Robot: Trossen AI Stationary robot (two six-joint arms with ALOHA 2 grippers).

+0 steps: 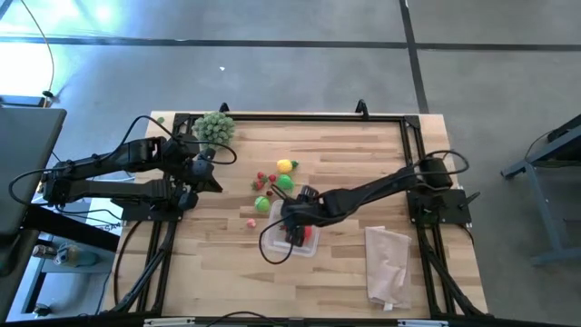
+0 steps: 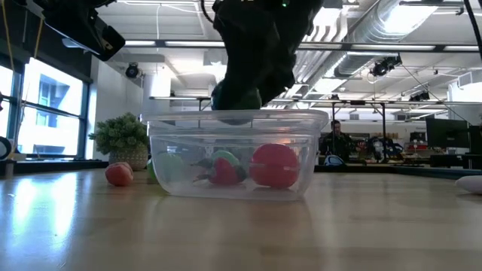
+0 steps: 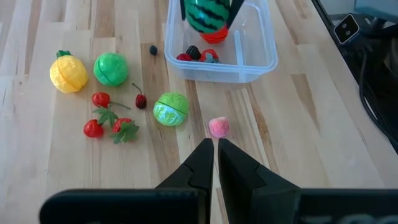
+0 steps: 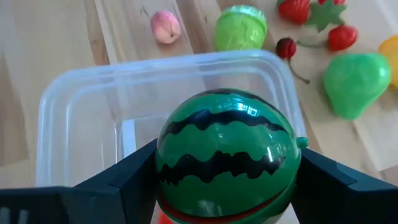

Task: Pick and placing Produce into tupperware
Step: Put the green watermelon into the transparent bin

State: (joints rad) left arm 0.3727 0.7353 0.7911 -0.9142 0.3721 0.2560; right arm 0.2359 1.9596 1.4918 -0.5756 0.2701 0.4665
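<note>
My wooden worktop point(image 1: 363, 173) stands on a grey concrete floor; the low view looks into a workshop hall with a person point(image 2: 337, 140) seated behind. That view shows a strawberry point(image 2: 224, 170) and red ball point(image 2: 274, 165) inside the tupperware point(image 1: 292, 238). My right gripper point(image 4: 224, 177) holds the striped watermelon point(image 4: 228, 157) over the tupperware. My left gripper point(image 3: 214, 149), closed and empty, waits near the bushy green potted plant.

No writing, label, brand, number or sign can be read anywhere in these views, neither on the table's things nor in the room behind.
</note>
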